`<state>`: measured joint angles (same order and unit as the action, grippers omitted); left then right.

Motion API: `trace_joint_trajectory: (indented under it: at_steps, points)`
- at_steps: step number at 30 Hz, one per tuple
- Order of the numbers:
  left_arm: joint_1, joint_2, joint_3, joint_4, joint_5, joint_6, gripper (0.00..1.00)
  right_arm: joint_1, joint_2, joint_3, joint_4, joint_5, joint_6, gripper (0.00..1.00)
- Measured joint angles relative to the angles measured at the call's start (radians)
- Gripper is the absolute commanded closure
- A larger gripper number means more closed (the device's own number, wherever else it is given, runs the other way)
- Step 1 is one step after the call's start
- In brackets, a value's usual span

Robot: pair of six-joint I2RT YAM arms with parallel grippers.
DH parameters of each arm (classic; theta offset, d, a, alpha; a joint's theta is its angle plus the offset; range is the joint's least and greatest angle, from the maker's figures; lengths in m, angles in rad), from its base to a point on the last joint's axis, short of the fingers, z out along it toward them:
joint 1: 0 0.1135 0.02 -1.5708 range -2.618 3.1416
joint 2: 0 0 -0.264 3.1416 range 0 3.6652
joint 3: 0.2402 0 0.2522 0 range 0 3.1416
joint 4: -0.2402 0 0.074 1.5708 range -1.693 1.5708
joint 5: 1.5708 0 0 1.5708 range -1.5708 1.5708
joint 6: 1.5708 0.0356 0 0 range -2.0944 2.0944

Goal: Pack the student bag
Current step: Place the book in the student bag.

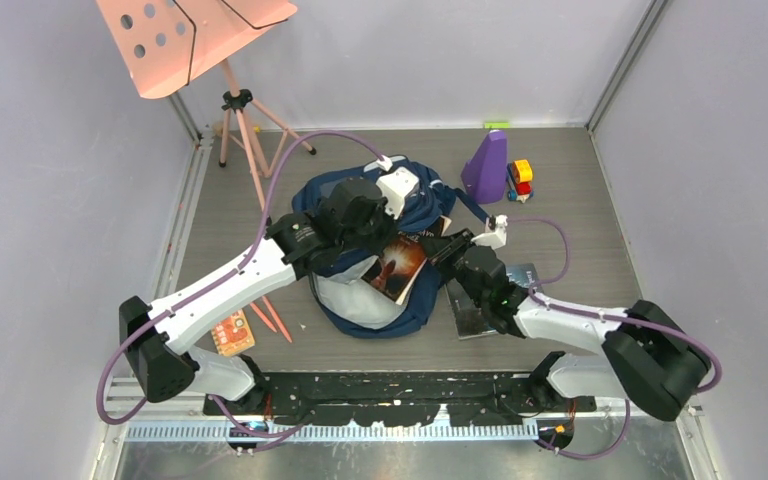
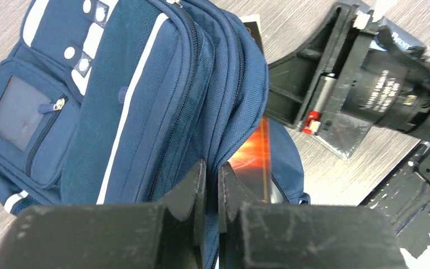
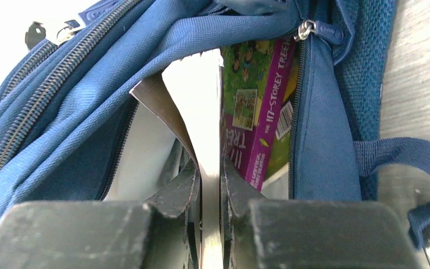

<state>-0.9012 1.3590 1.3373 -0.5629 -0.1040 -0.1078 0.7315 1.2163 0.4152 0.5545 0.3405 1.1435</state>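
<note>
The left gripper (image 2: 211, 188) has its jaws squeezed almost together, pinching the navy rim of the student bag (image 1: 415, 305) at its main opening. The bag lies near the middle of the table (image 1: 580, 200), with its mouth facing the arm bases and its pale grey lining showing. Its front pockets and white stripes face the left wrist camera.

A book (image 1: 397, 268) with a dark cover and an orange glow stands partly inside the mouth. A purple-spined book (image 3: 257, 112) already sits in the bag just beneath it, close against the zip.

The right gripper (image 3: 211, 190) is clamped narrowly on the first book's white page edge. Under the right arm a dark flat item (image 1: 475, 315) lies on the table just beside the bag. Farther back on the right stands a purple wedge-shaped object (image 1: 486, 165), with a small stack of coloured blocks (image 1: 520, 180) just beside it.
</note>
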Motion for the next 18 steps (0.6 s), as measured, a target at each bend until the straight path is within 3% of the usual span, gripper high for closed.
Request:
trace_joint_trajectory:
  at_steps: [6,13,18]
  points:
    - [0.002,0.006,0.000,0.024,0.046,-0.015,1.00,0.006,0.146,-0.004,0.214,0.081,0.021,0.99]
    - [0.006,0.014,-0.004,0.028,0.101,-0.016,1.00,0.016,0.421,0.070,0.444,0.128,0.052,0.99]
    - [0.006,0.014,-0.008,0.027,0.126,-0.016,1.00,0.022,0.552,0.132,0.532,0.176,0.043,0.99]
